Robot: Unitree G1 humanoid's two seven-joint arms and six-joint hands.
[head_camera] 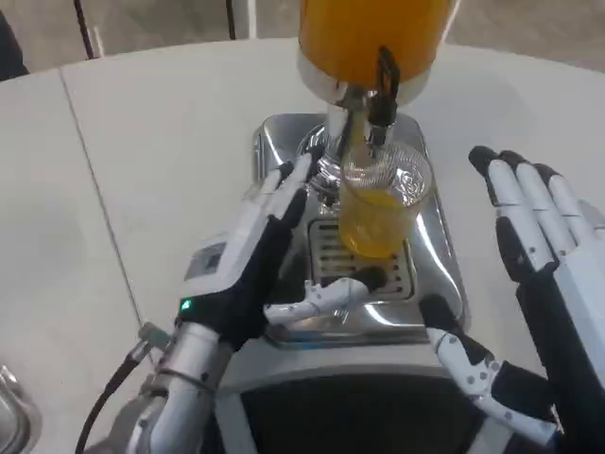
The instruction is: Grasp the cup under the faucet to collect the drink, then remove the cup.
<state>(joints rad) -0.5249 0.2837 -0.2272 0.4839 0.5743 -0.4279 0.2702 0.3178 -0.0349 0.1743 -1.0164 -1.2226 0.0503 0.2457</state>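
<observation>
The cup [383, 210], a clear one holding orange drink, stands on the drip tray [378, 270] under the faucet [378, 90], and I judge it can tip or overflow if a push comes from one side only. The left robot hand [250, 260] lies just beside its left with fingers stretched, holding nothing. The right robot hand [539, 246] is spread open and empty, apart on the right.

- One clear plastic cup [383, 203] partly filled with orange drink
- One dispenser tank of orange juice [369, 33] with one black faucet lever [386, 85]
- One shiny metal drip tray [430, 274]
- Two white-and-black robot hands: left hand [250, 260], right hand [534, 274]
</observation>
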